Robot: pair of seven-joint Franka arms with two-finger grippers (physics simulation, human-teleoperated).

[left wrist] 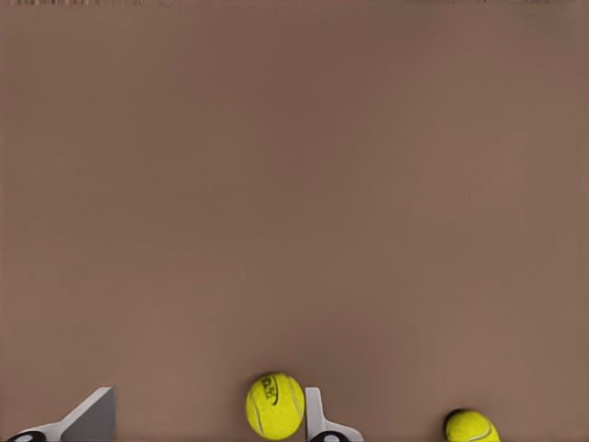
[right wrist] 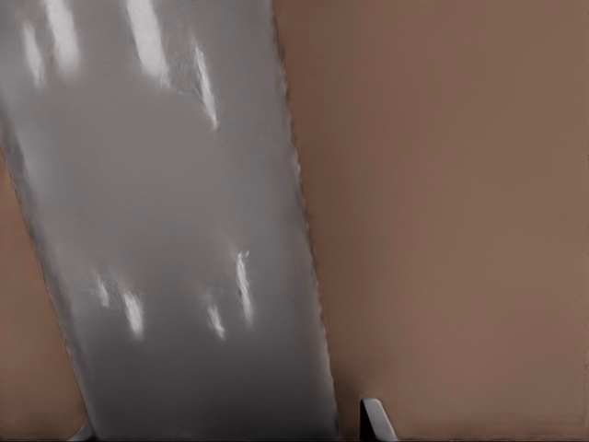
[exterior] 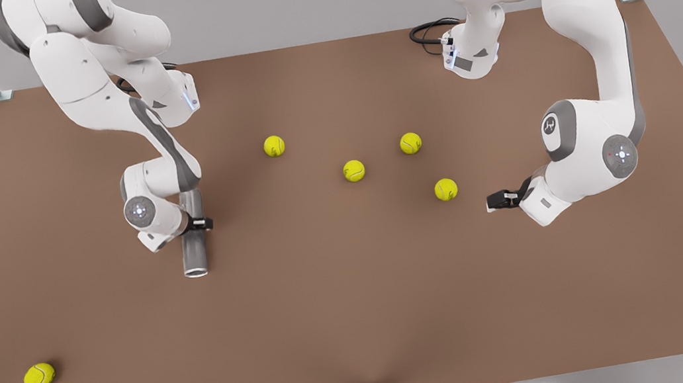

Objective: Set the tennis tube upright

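The tennis tube (exterior: 194,239) is a grey metallic cylinder lying on its side on the brown table (exterior: 360,322), at the front view's left, its open dark end toward the camera. My right gripper (exterior: 196,224) straddles the tube's middle from above. In the right wrist view the tennis tube (right wrist: 175,230) runs between the fingers (right wrist: 373,419), and a narrow gap shows beside one finger, so the gripper is open. At the front view's right my left gripper (exterior: 495,200) hovers low and open, pointing at a yellow tennis ball (exterior: 445,189). That ball (left wrist: 274,405) sits ahead of the left gripper (left wrist: 210,394).
Three more tennis balls (exterior: 354,170) (exterior: 410,142) (exterior: 273,145) lie mid-table, and another ball (exterior: 39,376) lies near the front-left corner. A second ball (left wrist: 471,427) shows in the left wrist view. Both arm bases stand at the table's far edge.
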